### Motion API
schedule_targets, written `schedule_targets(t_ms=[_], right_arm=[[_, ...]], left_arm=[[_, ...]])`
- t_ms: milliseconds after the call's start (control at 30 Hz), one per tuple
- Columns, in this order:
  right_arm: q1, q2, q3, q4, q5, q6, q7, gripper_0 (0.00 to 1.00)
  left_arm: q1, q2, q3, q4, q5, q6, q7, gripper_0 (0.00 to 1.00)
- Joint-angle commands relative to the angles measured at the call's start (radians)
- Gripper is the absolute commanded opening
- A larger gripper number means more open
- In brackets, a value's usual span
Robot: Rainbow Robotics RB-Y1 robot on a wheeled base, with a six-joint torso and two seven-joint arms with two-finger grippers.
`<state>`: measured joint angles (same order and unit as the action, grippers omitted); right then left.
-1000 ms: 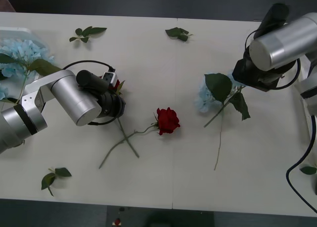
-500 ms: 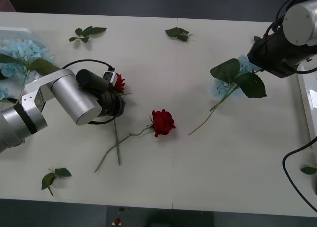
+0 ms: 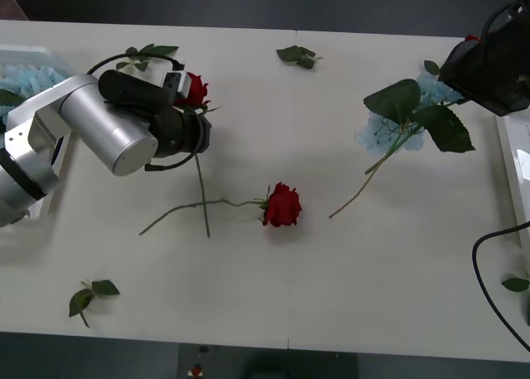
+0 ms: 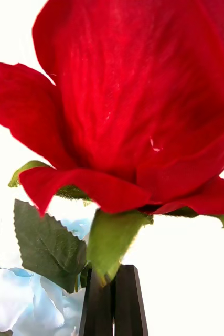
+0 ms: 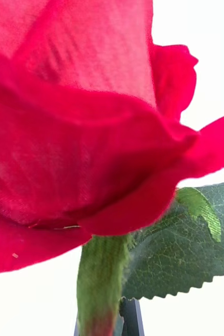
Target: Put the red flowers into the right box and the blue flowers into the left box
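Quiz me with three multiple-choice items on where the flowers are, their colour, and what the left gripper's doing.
1. The loose red rose lies: A off the table's edge; B on the table's middle; C in a gripper.
2. The big-leaved flower hanging beside the right gripper, which grips a second red rose, is: A yellow; B pale blue; C white.
3. The left gripper is: A open; B shut on a third red rose; C resting on the table.
B, it lies flat, ungripped; B, pale blue petals; B, black fingers closed below the bloom.

Front cam overhead; wrist cams close-up.
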<state>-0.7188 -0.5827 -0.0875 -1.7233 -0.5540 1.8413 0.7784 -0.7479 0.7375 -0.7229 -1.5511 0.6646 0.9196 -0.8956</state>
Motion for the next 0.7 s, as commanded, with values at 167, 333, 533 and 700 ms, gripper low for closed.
schedule_targets(t_ms=[167, 333, 533, 700], right_arm=[[-0.007, -0.02, 0.003, -0.03, 0.017, 0.003, 0.068, 1.0], [-0.007, -0.02, 0.003, -0.03, 0.02, 0.003, 0.073, 1.0], [-0.005, -0.022, 0.002, -0.028, 0.034, 0.003, 0.074, 1.0], [-0.005, -0.02, 0.002, -0.03, 0.052, 0.003, 0.074, 1.0]], left_arm=[[-0.045, 0.043, 0.065, -0.218, -0.082, -0.031, 0.012, 0.0], [-0.045, 0.043, 0.065, -0.25, -0.163, -0.145, 0.012, 0.0], [-0.041, 0.049, 0.066, -0.25, -0.321, -0.222, 0.011, 0.0], [-0.041, 0.054, 0.129, -0.265, -0.281, -0.328, 0.02, 0.0]])
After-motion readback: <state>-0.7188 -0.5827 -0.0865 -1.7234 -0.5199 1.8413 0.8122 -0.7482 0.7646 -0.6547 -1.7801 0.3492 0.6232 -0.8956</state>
